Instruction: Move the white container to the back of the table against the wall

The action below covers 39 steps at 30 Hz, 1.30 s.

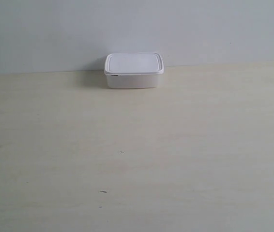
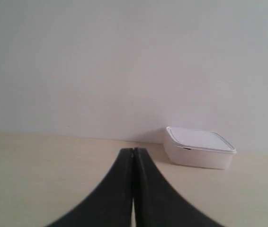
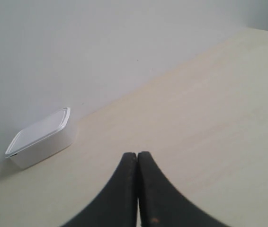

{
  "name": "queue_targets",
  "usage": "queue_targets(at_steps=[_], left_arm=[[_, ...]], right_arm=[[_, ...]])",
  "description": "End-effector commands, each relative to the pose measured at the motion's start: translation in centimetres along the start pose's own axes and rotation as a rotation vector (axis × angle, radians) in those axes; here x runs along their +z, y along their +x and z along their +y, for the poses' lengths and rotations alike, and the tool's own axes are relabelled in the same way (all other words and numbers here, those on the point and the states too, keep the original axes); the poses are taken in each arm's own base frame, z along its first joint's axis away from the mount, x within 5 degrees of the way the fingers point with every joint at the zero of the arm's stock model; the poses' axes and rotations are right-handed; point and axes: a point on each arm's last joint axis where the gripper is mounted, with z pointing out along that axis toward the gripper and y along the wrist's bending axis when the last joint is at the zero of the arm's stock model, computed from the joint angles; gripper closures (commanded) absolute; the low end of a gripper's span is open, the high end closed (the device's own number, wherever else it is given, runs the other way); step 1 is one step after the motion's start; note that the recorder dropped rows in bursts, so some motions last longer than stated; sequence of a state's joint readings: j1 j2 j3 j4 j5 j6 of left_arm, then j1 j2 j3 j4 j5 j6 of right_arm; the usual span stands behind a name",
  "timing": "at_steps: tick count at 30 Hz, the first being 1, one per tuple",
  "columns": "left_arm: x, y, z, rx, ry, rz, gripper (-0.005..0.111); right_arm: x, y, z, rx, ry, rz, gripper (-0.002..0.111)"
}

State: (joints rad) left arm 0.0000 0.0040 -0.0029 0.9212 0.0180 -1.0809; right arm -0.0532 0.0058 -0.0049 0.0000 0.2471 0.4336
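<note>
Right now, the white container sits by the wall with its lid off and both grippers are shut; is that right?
Not quite: the lid is on, as the exterior view shows. The white container does sit by the wall, and the left gripper and right gripper are shut.

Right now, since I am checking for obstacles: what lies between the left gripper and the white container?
Only bare table, as the left wrist view shows: nothing stands between the shut left gripper and the white container.
</note>
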Motion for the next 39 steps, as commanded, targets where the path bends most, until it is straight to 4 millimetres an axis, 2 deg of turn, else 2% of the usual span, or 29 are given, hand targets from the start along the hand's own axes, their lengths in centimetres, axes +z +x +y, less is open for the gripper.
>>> queue_targets(at_steps=[1,3,5,9,14,17,19,39], left_arm=[[-0.1,0.5,0.5,-0.207,-0.059,0.044,0.107],[-0.1,0.9,0.7,-0.298,-0.091,0.075,0.107],[-0.1,1.1,0.9,-0.318,-0.111,0.091,0.107],[-0.1,1.0,0.9,-0.090,-0.107,0.099,0.107],[-0.3,1.8,1.6,0.158,-0.157,0.209,0.107],[-0.7,2.9,1.9,0.229,-0.171,0.341,0.107],[-0.7,3.0,1.7,0.269,-0.146,0.351,0.107],[-0.7,3.2,1.3,0.229,-0.101,0.368,0.107]], right_arm=[[0.0,0.1,-0.1,-0.004,0.002,-0.004,0.108],[0.0,0.1,-0.1,-0.004,0.002,-0.004,0.108],[0.0,0.1,-0.1,-0.004,0.002,-0.004,0.108],[0.0,0.1,-0.1,-0.004,0.002,-0.004,0.108],[0.0,0.1,-0.1,-0.004,0.002,-0.004,0.108],[0.0,0.1,-0.1,-0.004,0.002,-0.004,0.108],[0.0,0.1,-0.1,-0.004,0.002,-0.004,0.108],[0.0,0.1,-0.1,-0.002,0.002,-0.004,0.108]])
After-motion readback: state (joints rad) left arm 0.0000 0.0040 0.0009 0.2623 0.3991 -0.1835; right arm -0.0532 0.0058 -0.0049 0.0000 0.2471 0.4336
